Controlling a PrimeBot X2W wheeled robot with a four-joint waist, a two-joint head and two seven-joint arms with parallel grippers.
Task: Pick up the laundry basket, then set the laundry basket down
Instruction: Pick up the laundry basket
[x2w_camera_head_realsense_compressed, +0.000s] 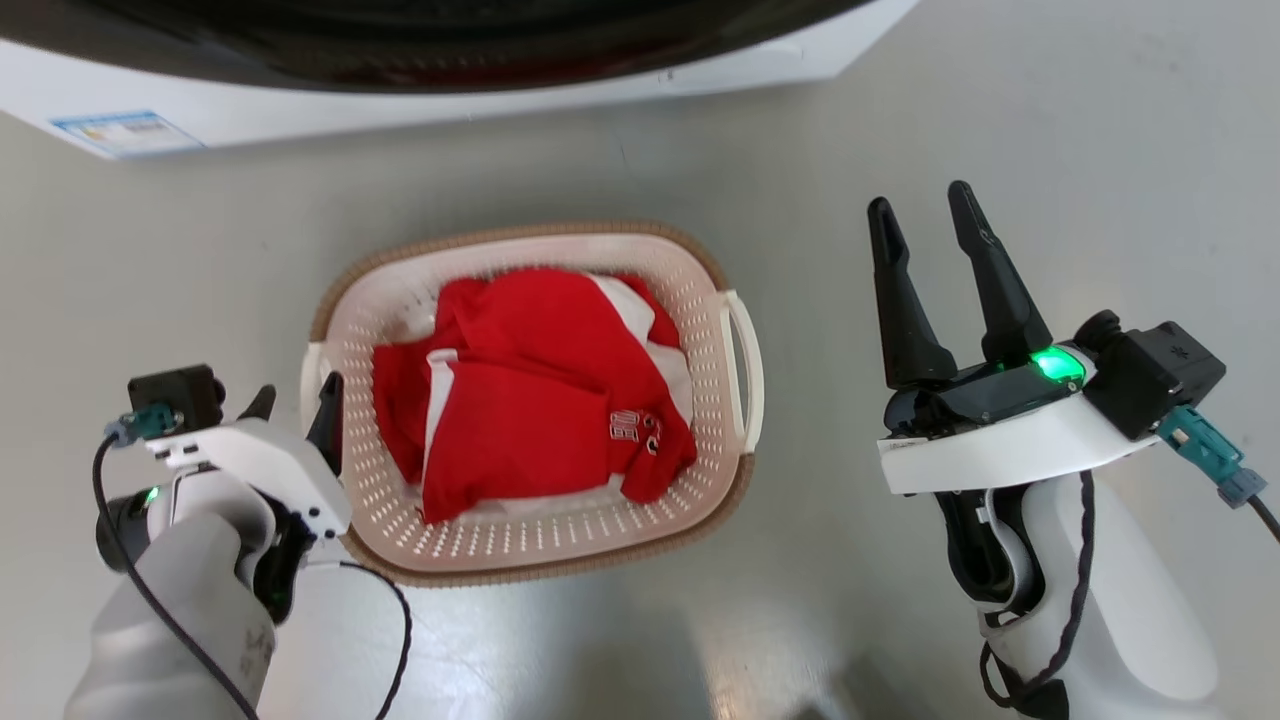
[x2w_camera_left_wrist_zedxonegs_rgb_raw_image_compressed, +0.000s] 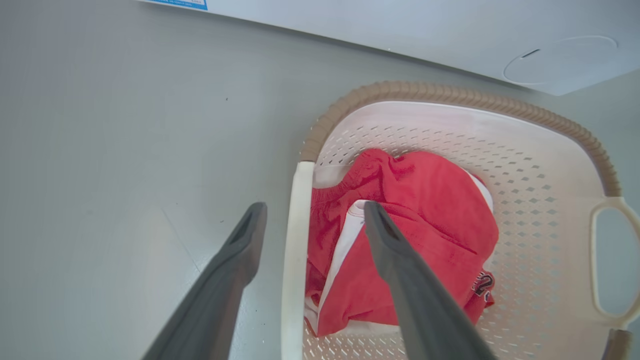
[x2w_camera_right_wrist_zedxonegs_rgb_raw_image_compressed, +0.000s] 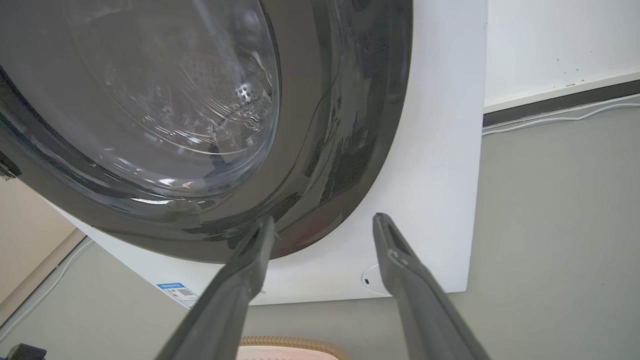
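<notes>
The laundry basket (x2w_camera_head_realsense_compressed: 700, 300) sits on the grey floor in front of the washer, cream and perforated with a brown woven rim, holding red and white clothes (x2w_camera_head_realsense_compressed: 530, 400). My left gripper (x2w_camera_head_realsense_compressed: 296, 400) is open at the basket's left side. In the left wrist view that gripper (x2w_camera_left_wrist_zedxonegs_rgb_raw_image_compressed: 315, 208) straddles the white left handle (x2w_camera_left_wrist_zedxonegs_rgb_raw_image_compressed: 298, 225), with one finger outside the basket and the other over the clothes (x2w_camera_left_wrist_zedxonegs_rgb_raw_image_compressed: 425, 225). My right gripper (x2w_camera_head_realsense_compressed: 925, 205) is open to the right of the basket, apart from the right handle (x2w_camera_head_realsense_compressed: 745, 360). The right wrist view has that gripper (x2w_camera_right_wrist_zedxonegs_rgb_raw_image_compressed: 325, 222) pointing at the washer, with the basket rim (x2w_camera_right_wrist_zedxonegs_rgb_raw_image_compressed: 290, 342) at the bottom edge.
The white washer (x2w_camera_head_realsense_compressed: 400, 110) stands just behind the basket, its dark round door (x2w_camera_right_wrist_zedxonegs_rgb_raw_image_compressed: 150, 100) closed and a blue label (x2w_camera_head_realsense_compressed: 125, 130) on its lower left corner. Grey floor (x2w_camera_head_realsense_compressed: 1100, 150) spreads to the right of the basket. A wall with a baseboard and cable (x2w_camera_right_wrist_zedxonegs_rgb_raw_image_compressed: 560, 107) runs behind the washer.
</notes>
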